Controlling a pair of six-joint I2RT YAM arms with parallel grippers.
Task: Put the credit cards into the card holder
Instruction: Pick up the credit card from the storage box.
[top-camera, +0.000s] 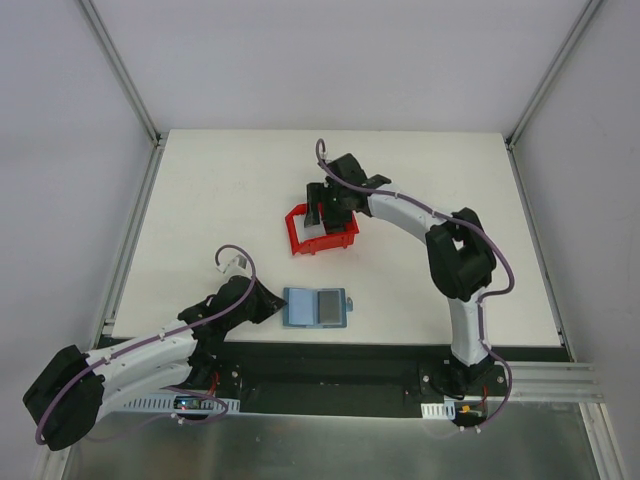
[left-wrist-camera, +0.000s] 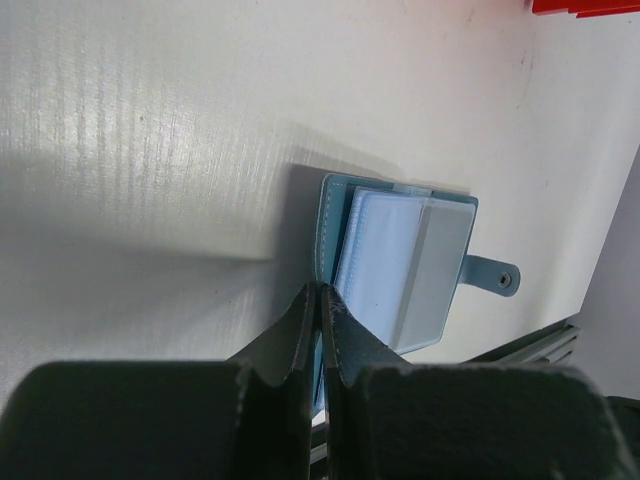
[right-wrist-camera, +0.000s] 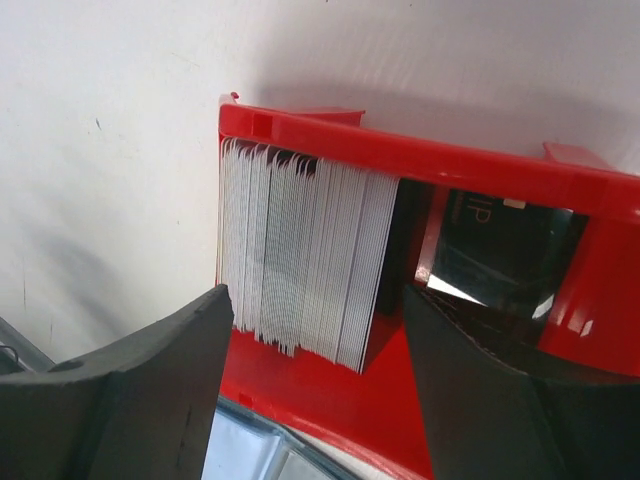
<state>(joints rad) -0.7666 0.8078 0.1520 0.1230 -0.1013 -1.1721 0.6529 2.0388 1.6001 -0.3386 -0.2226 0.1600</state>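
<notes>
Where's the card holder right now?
In the top view the card holder lies open near the front edge of the table, just right of the left tool, with the red bin beyond it.

Overhead camera looks down on the whole table (top-camera: 220, 180). Close wrist views share with it the card holder (left-wrist-camera: 375, 260) (left) and red bin (right-wrist-camera: 450, 160) (right).

The left arm (top-camera: 150, 350) lies low, stretched forward and rightward from its base, and the left gripper (left-wrist-camera: 318, 300) has its fingers pinched together on the card holder (left-wrist-camera: 400, 265) edge. The right arm (top-camera: 455, 260) bends at the elbow and reaches leftward, the right gripper (right-wrist-camera: 320, 390) pointing down with fingers spread wide
</notes>
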